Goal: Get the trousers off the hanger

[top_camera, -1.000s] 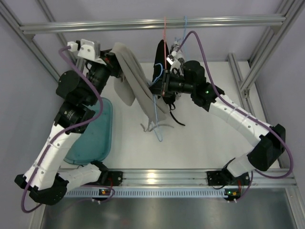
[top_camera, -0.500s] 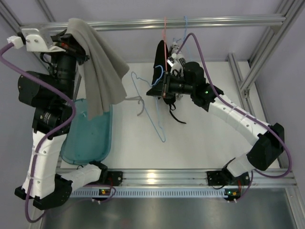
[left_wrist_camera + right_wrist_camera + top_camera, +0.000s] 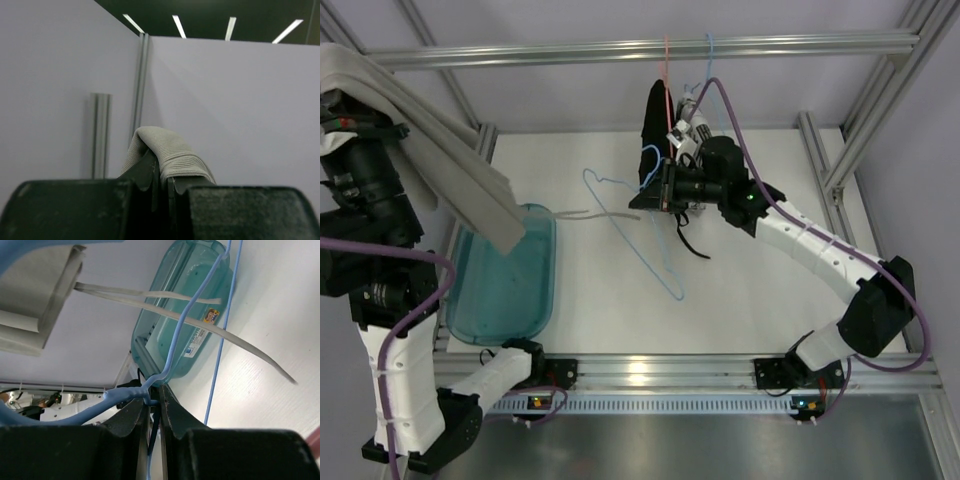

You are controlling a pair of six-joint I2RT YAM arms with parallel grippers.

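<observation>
The light grey-beige trousers (image 3: 450,170) hang at the far left, over the teal tub, away from the hanger. My left gripper (image 3: 162,170) is shut on a fold of the trousers (image 3: 167,147), high at the top left, where cloth hides it in the top view. Their drawstrings (image 3: 582,214) trail right to the light blue wire hanger (image 3: 638,232) and cross its wire (image 3: 186,320) in the right wrist view. My right gripper (image 3: 155,396) is shut on the hanger's twisted neck, holding it bare over the table, by the black garment (image 3: 653,135).
A teal plastic tub (image 3: 505,295) sits at the table's left edge. The black garment hangs on a red-orange hanger (image 3: 667,70) from the top rail (image 3: 570,50), with another blue hook (image 3: 709,55) beside it. Frame posts stand at both sides.
My left arm has swung up and to the left with the trousers, drawing them off the hanger. The hanger stays in the right gripper, now bare.
</observation>
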